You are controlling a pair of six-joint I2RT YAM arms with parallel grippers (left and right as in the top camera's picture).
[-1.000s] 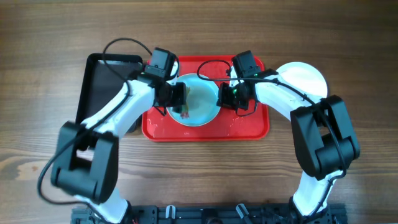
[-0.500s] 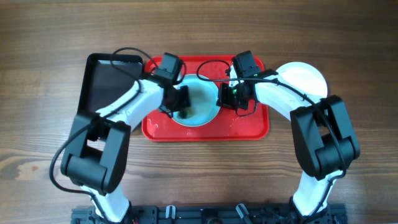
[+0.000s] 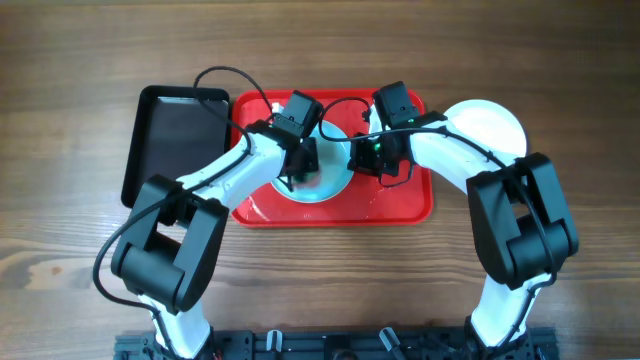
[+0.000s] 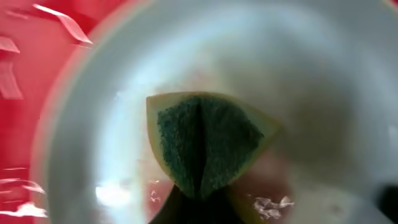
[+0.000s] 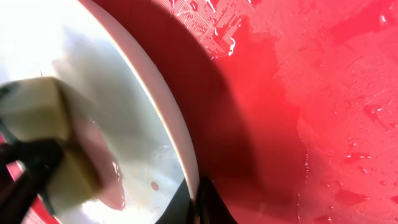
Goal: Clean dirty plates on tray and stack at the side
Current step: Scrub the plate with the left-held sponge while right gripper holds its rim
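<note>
1. The left tool [image 3: 300,168] is clamped on a folded green-and-yellow sponge [image 4: 205,146] and presses its yellow face into the pale blue plate [image 3: 332,182].
2. The sponge sits near the plate's middle, with pinkish residue at its edge. The next wipe probably has to sweep outward over that patch.
3. The right tool [image 3: 364,155] is closed on the plate's right rim, opposite the sponge, apparently to steady it.
4. The plate rests on the wet red tray [image 3: 405,205].
5. A white plate [image 3: 492,125] lies on the counter [image 3: 560,60] just right of the tray, nearer the right arm.
</note>
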